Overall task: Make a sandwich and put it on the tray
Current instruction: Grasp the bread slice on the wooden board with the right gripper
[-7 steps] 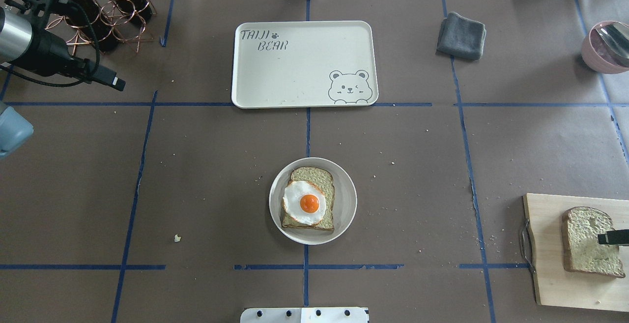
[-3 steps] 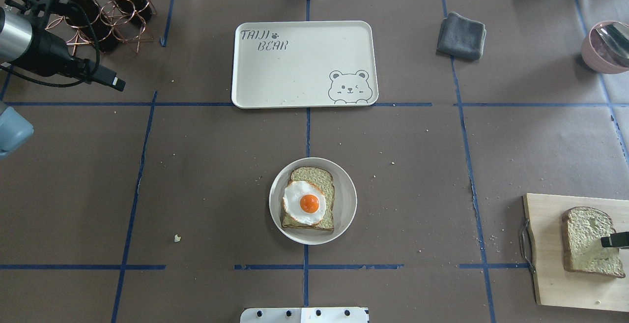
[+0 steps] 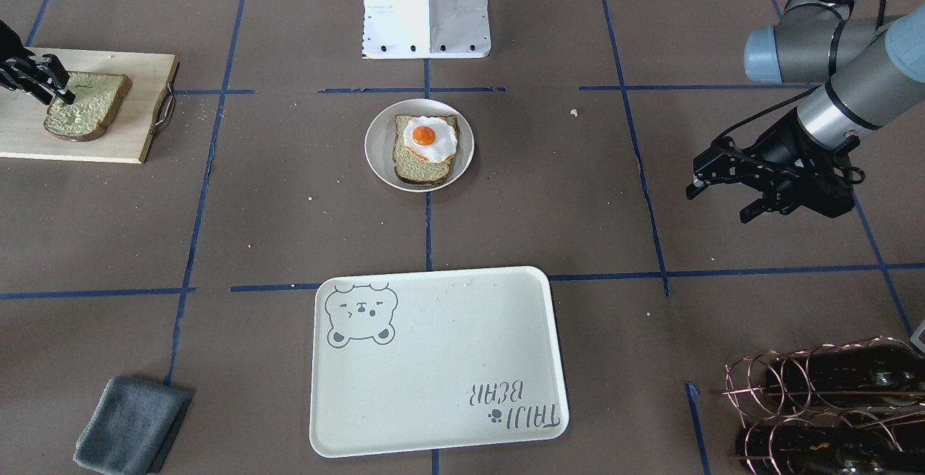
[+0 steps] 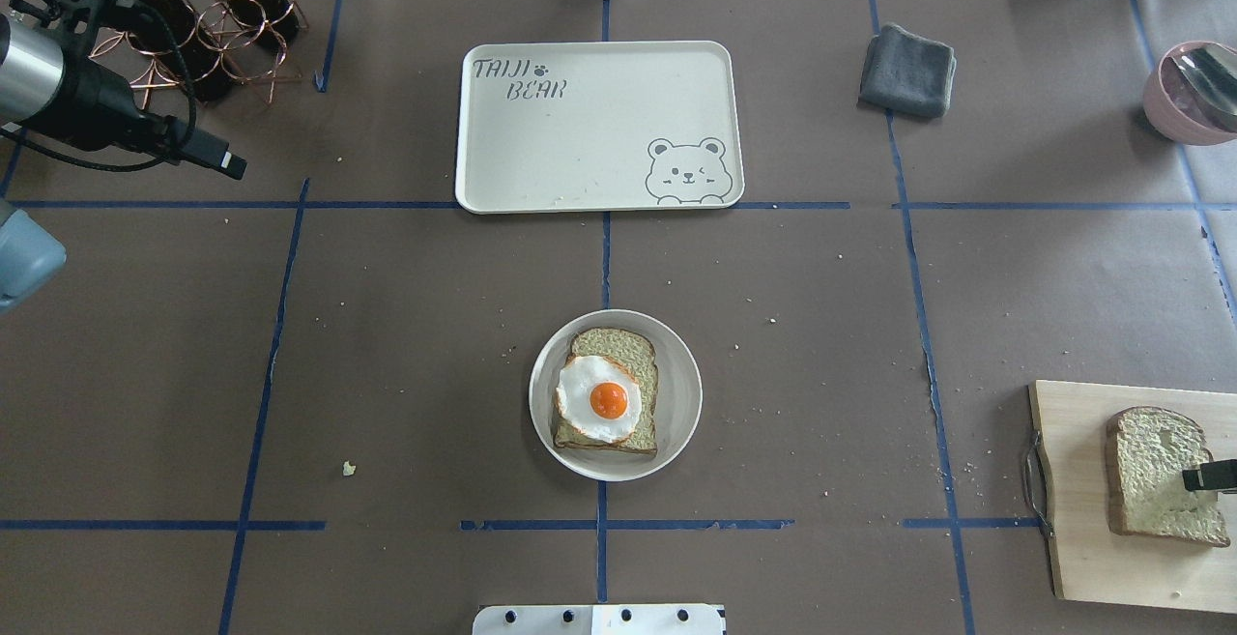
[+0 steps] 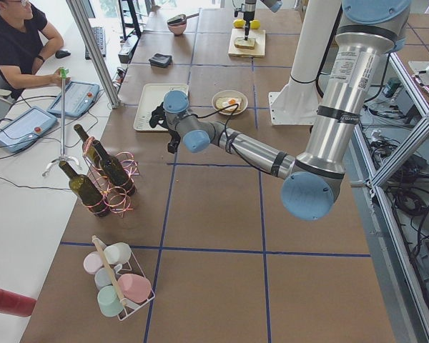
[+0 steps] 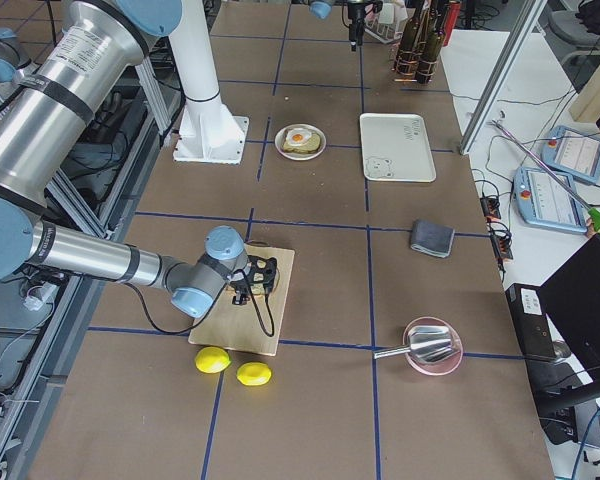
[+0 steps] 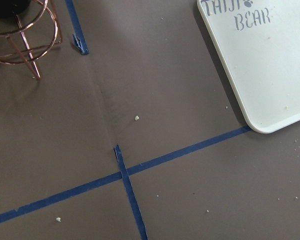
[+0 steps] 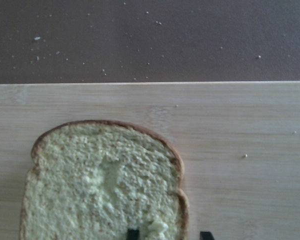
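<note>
Sandwich (image 4: 607,393) seen open-faced on plate (image 4: 676,364), second slice (image 4: 1155,471) laid on cutting board (image 4: 1073,519), right gripper (image 8: 168,234) jaws parted astride its crust, left gripper (image 3: 717,205) spread wide, empty.

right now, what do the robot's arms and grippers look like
The left arm and right arm are silver tubes with pale blue joint caps, black rings and a white printed label. The left gripper and right gripper are black two-finger units; a black cable loops along each wrist.
</note>
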You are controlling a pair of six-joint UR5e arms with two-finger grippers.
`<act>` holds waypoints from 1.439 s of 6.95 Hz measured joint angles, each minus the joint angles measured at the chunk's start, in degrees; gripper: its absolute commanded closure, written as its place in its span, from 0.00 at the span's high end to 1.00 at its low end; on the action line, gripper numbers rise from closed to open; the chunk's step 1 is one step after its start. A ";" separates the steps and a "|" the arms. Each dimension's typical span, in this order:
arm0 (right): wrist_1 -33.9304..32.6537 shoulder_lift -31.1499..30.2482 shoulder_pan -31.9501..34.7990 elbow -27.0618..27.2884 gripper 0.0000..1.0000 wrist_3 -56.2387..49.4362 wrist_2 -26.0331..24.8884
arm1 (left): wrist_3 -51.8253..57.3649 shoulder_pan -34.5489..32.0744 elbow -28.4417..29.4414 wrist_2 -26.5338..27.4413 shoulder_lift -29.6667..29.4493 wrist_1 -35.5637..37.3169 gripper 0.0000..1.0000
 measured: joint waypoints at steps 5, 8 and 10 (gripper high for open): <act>-0.06 0.04 -0.01 -0.10 0.00 -0.06 0.03 | 0.06 -0.02 0.04 0.01 0.08 0.00 1.00; 0.30 0.03 0.42 4.09 0.00 -0.06 0.08 | 0.09 -0.01 0.09 0.00 0.09 0.00 1.00; 0.40 1.57 2.63 9.20 0.00 1.44 1.51 | 0.09 0.00 0.12 0.00 0.09 0.00 1.00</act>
